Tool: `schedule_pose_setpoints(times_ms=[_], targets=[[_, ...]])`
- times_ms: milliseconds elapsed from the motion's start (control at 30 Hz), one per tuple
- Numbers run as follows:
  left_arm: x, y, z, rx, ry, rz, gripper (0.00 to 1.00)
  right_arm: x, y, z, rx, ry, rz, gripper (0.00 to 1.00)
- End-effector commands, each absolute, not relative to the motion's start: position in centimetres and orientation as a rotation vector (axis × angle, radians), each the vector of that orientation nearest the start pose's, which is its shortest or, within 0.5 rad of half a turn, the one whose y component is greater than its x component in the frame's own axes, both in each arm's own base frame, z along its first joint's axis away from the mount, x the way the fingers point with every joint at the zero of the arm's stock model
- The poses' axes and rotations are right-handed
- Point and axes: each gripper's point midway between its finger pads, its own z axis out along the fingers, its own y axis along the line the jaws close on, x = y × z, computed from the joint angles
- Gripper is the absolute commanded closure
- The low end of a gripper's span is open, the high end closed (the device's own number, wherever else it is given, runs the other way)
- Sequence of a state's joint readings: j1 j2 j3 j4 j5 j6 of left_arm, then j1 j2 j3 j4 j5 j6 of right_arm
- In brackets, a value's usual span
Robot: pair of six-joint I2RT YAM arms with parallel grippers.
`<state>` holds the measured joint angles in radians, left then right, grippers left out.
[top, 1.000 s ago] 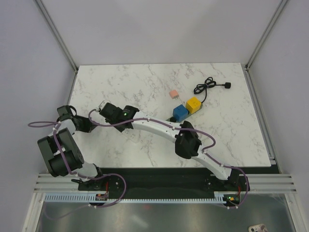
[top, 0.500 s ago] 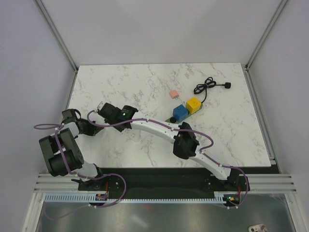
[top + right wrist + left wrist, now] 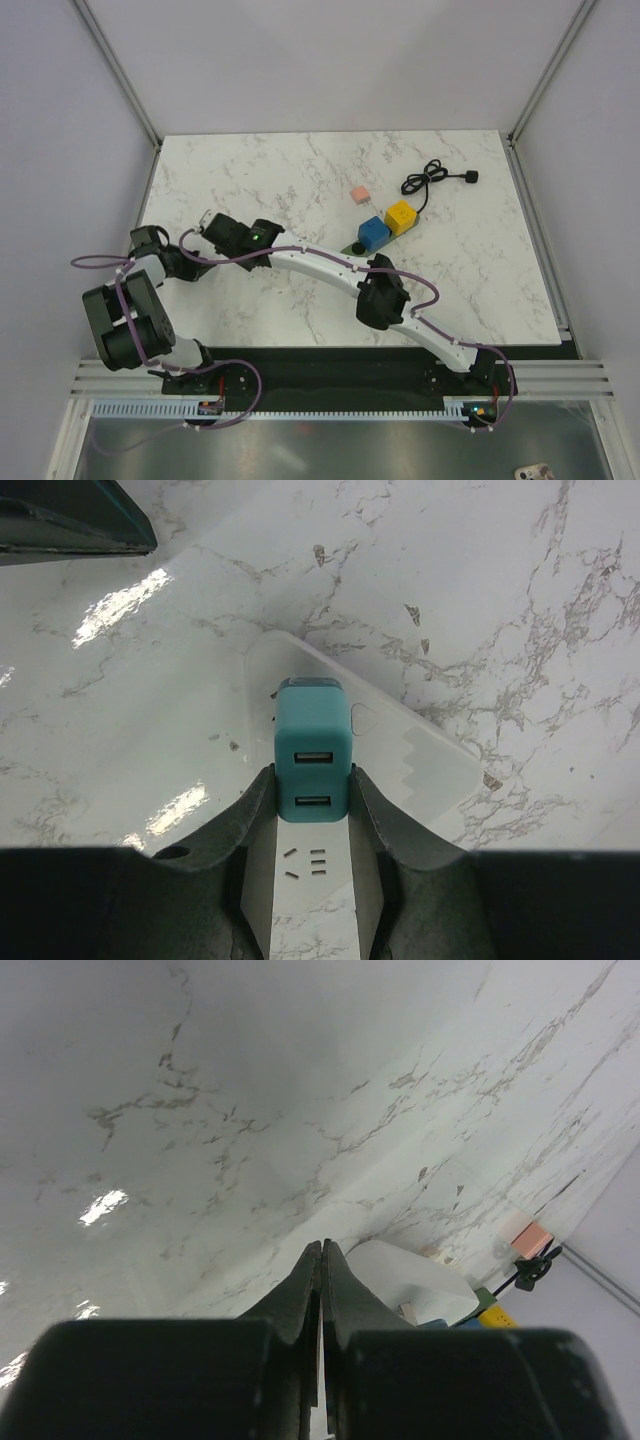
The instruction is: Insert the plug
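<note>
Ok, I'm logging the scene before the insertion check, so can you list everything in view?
table: one, white marble, under everything
power strip: one, white, flat on the table, left of centre
teal plug: one, teal, held above the power strip
pink cube: one, pink, right of centre
blue cube: one, blue, nearer than the pink one
yellow cube: one, yellow, beside the blue cube
cable: one, black, coiled, far right
left tool: one, black, shut, empty
right tool: one, black, closed on the teal plug
</note>
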<state>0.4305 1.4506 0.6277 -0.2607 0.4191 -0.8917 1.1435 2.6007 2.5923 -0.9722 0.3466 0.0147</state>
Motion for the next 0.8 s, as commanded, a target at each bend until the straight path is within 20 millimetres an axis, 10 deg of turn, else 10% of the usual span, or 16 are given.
schedule_pose_setpoints(times_ms=[0, 333, 567, 767], targets=[[30.0, 3.1, 4.0, -1.478, 2.185, -0.669, 0.98, 27.4, 43.8, -4.5, -1.464, 2.424, -0.279, 1.00], [33.8, -0.1, 4.5, -1.302, 2.263, -0.739, 0.98, 26.9, 45.4, -1.5, -1.433, 2.417, -0.111, 1.00], [37.6, 1.6, 6.1, -1.308, 2.176, -0.687, 0.98, 27.4, 46.1, 0.0, -1.389, 2.394, -0.050, 1.00], [38.4, -2.3, 5.2, -1.204, 2.281, -0.743, 0.98, 28.1, 46.1, 0.9, -1.368, 2.386, -0.037, 1.00]])
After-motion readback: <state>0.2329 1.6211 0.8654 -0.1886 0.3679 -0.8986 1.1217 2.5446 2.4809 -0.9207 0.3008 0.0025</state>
